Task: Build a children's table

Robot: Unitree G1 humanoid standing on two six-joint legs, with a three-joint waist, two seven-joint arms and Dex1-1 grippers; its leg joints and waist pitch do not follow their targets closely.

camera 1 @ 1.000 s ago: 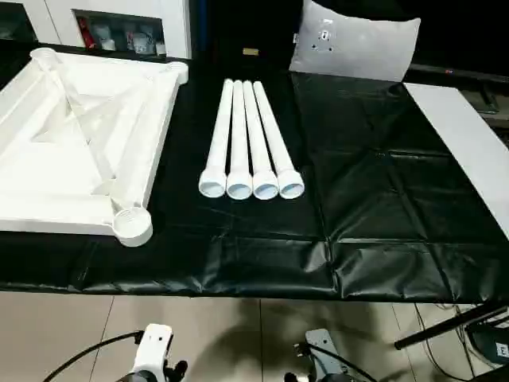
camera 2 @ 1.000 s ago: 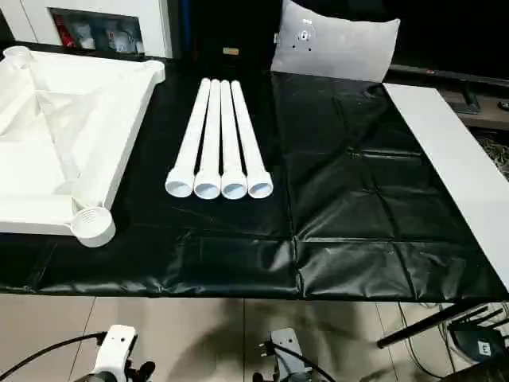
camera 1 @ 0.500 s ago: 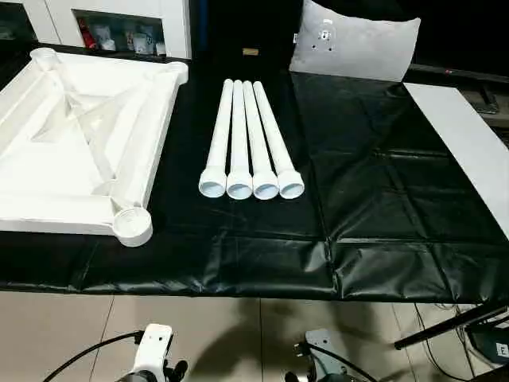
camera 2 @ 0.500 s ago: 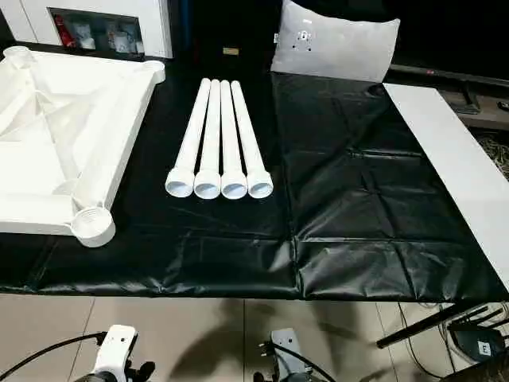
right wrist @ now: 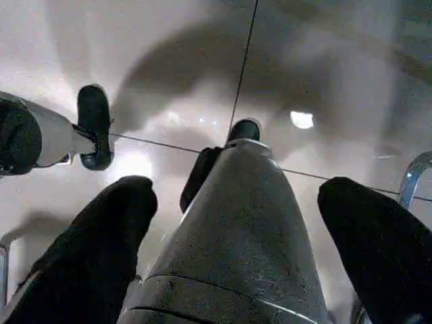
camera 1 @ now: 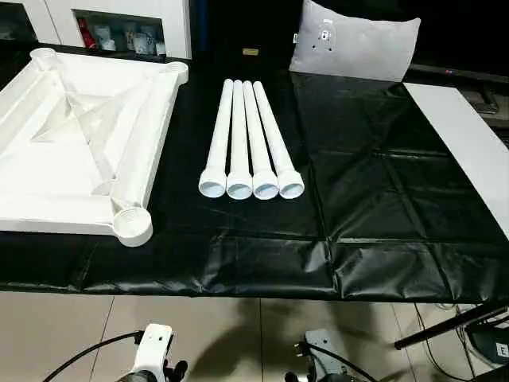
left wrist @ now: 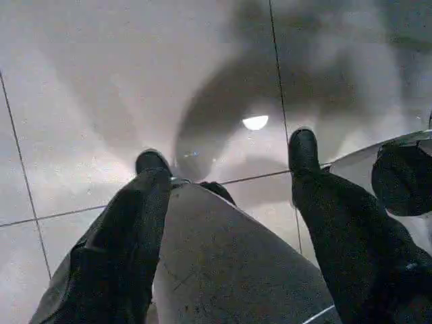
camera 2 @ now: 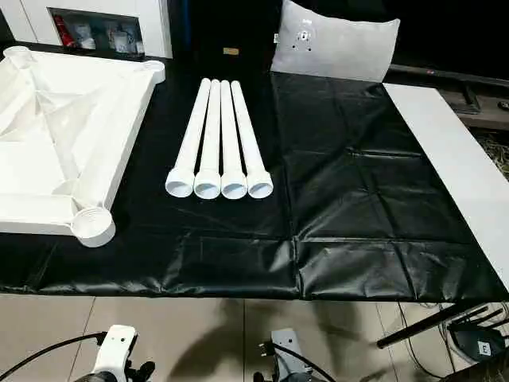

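Left eye view, tabletop, 4 legs

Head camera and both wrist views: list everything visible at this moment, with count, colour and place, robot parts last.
White plastic rectangular tabletop: one, ribbed underside up, round corner sockets, on the left of the black sheet.
Long tapered white tube legs: four, side by side to the right of the tabletop, open ends toward the robot.
Glossy black sheet: one, covering the work surface.
Flat grey-white cushion-like panel: one, at the far edge, right of centre.
White cabinet with glass doors: one, behind the tabletop.
White board: one, along the sheet's right edge.
Beige tiled floor: below the near edge.
Left gripper: black fingers apart, over the floor.
Right gripper: black fingers apart, over the floor.
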